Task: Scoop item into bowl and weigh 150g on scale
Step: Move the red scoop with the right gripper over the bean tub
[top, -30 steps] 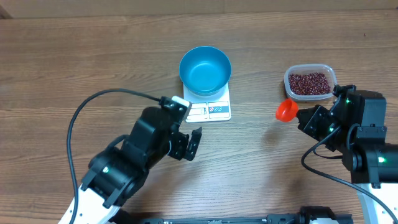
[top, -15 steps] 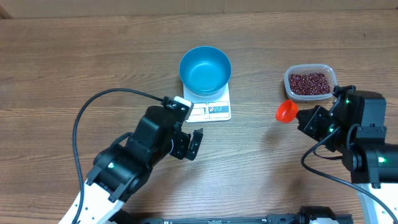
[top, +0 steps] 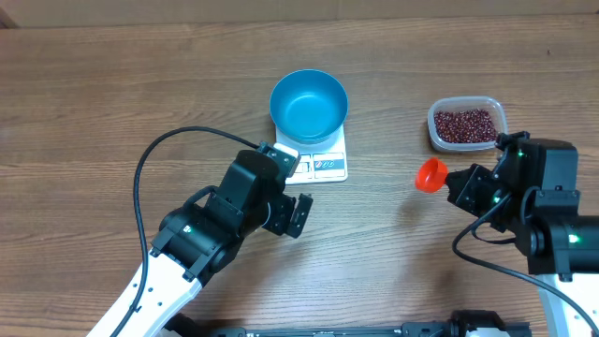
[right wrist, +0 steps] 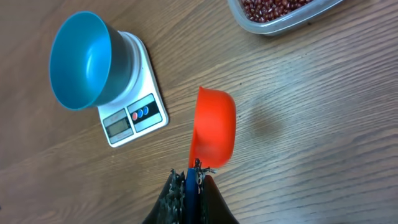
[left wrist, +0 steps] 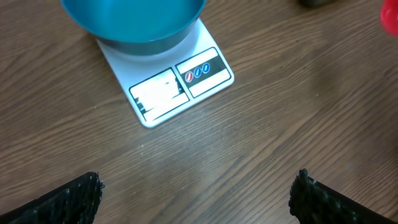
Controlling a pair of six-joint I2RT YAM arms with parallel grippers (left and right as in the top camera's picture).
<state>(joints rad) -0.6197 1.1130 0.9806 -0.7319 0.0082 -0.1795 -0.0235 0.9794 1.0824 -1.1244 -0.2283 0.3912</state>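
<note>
Brown wood-grain planks make up the counter (top: pixel 94 94), and near its middle lies the scale (top: pixel 323 167), a small flat white rectangle whose display window and coloured buttons face the robot. On the far part of the scale sits the bowl (top: pixel 309 105), round and turquoise blue, its smooth lighter inside in plain view from overhead; its rim overhangs the scale's far edge and leaves only the display strip uncovered. Off to the right of the scale, and a little farther back, stands a clear plastic tub (top: pixel 497 112) with rounded corners, and the beans (top: pixel 465 124) lie inside it as a loose maroon layer. Between the scale and the tub, apart from both, an orange scoop (top: pixel 430 174) hangs above the wood. The right claw (right wrist: pixel 188 180) is clamped tight on the scoop's handle, and the wrist view shows the cup pointing away from the fingers towards the tub. The left claw (left wrist: pixel 196 198) hovers just in front of the scale, near its left corner, with its jaws spread wide over bare wood and touching neither scale nor bowl. A black cable (top: pixel 145 168) loops over the counter to the left of the scale, running to the left arm.
</note>
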